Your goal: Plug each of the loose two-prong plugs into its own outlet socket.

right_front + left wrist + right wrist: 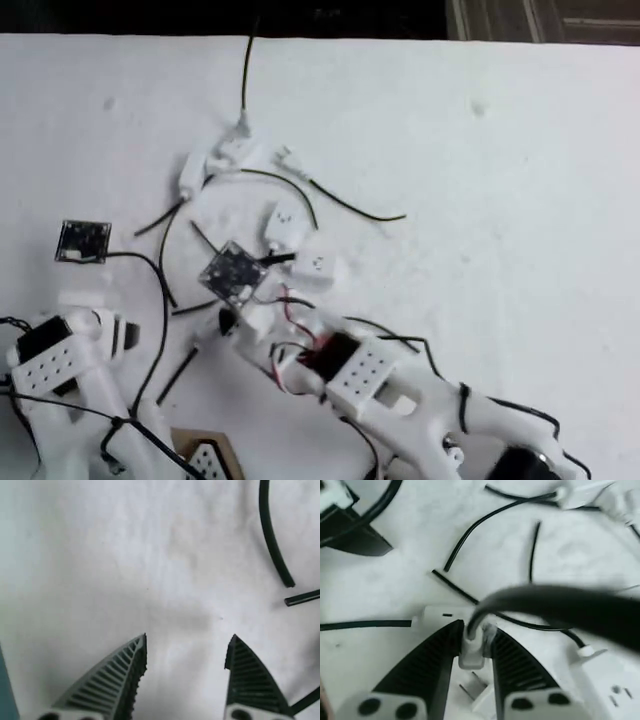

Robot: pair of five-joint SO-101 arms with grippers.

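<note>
My right gripper (475, 635) is shut on a white two-prong plug (472, 652) with a black cord; its prongs are out of sight. In the high view this gripper (245, 318) sits just below a dark square module (233, 272). Two white outlet sockets (285, 225) (318, 265) lie a little beyond it, and one socket (612, 680) shows beside the gripper. More white plugs (190, 172) (237, 150) (290, 158) lie farther back. My left gripper (189, 647) stands open over bare table with nothing between its fingers.
Black cords (160, 290) loop across the middle of the white table (500, 200). A second dark module (83, 240) lies at the left. Another white plug (440, 615) lies on the table right by the right fingertips. Cut cable ends (290, 592) lie near the left gripper.
</note>
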